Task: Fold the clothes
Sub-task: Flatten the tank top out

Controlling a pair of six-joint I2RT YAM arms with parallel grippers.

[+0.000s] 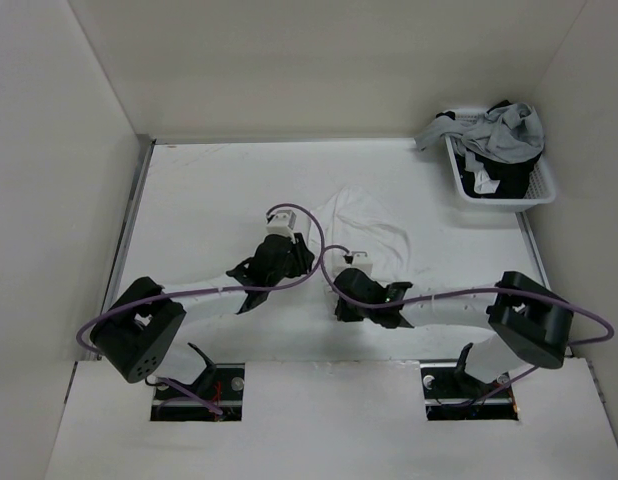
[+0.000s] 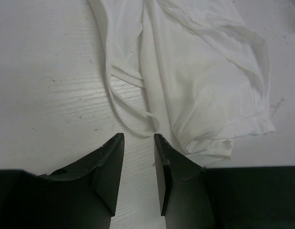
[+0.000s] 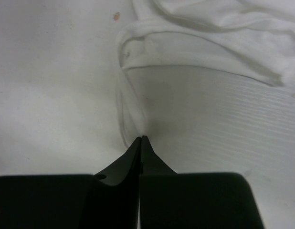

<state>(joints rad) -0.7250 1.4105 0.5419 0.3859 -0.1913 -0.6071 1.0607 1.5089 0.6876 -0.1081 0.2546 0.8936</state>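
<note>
The clothes, a thin white top (image 1: pixel 374 225) with narrow straps, lie crumpled at the middle of the table. In the left wrist view the top (image 2: pixel 205 76) spreads ahead and to the right, and a strap loop (image 2: pixel 133 125) ends just beyond my left gripper (image 2: pixel 139 138), which is open with only bare table between its fingers. My right gripper (image 3: pixel 141 138) is shut, and a strip of the top's edge (image 3: pixel 131 102) rises straight into its tips. From above, the left gripper (image 1: pixel 301 243) and right gripper (image 1: pixel 354 275) sit at the top's near-left side.
A white basket (image 1: pixel 537 190) with grey and black garments (image 1: pixel 499 135) stands at the back right corner. White walls close the table on the left, back and right. The arms' cables loop over the near half of the table.
</note>
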